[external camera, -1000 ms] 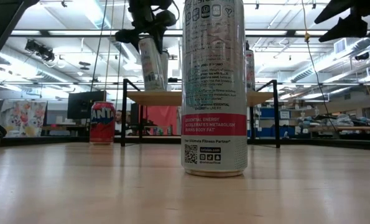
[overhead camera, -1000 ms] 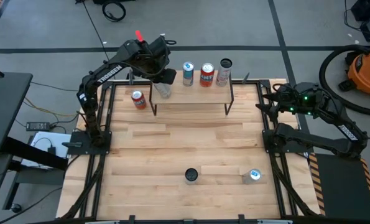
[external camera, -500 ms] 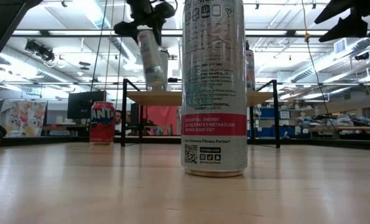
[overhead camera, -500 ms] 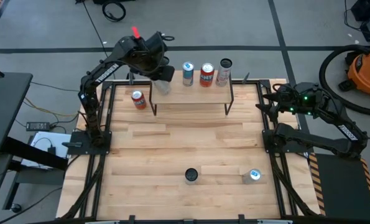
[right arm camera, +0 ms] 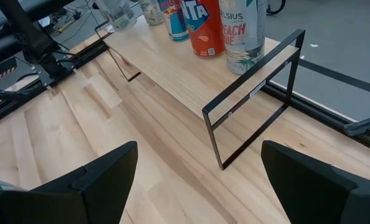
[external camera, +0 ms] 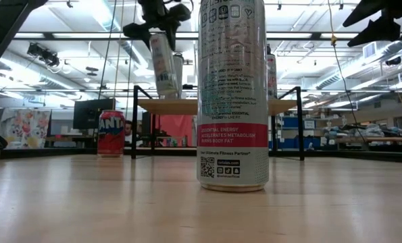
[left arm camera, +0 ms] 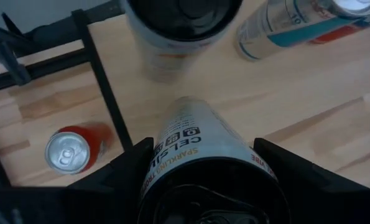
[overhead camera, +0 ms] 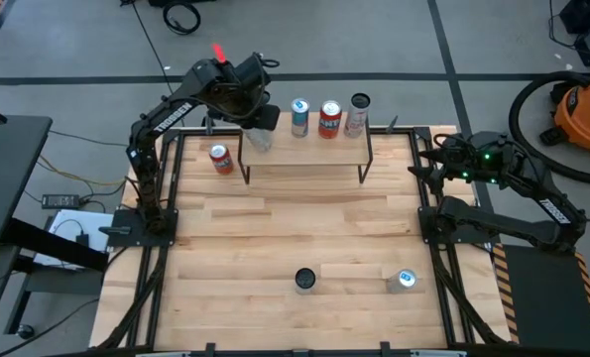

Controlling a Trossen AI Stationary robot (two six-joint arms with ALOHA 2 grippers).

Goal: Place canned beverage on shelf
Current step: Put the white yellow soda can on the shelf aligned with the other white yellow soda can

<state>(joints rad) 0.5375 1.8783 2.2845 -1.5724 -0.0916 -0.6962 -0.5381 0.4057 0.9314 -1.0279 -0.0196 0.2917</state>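
Robotics lab or workshop, open hall with ceiling strip lights [external camera: 65, 27], orange shop vacuum [overhead camera: 584, 107], floor cables [overhead camera: 180, 17]

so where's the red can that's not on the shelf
In the high view the red can stands on the tabletop at the far left, just left of the shelf and below the left gripper, which holds a silver can.

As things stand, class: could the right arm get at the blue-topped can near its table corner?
Probably yes. The right gripper is open and empty, and bare tabletop surrounds the blue-topped can.
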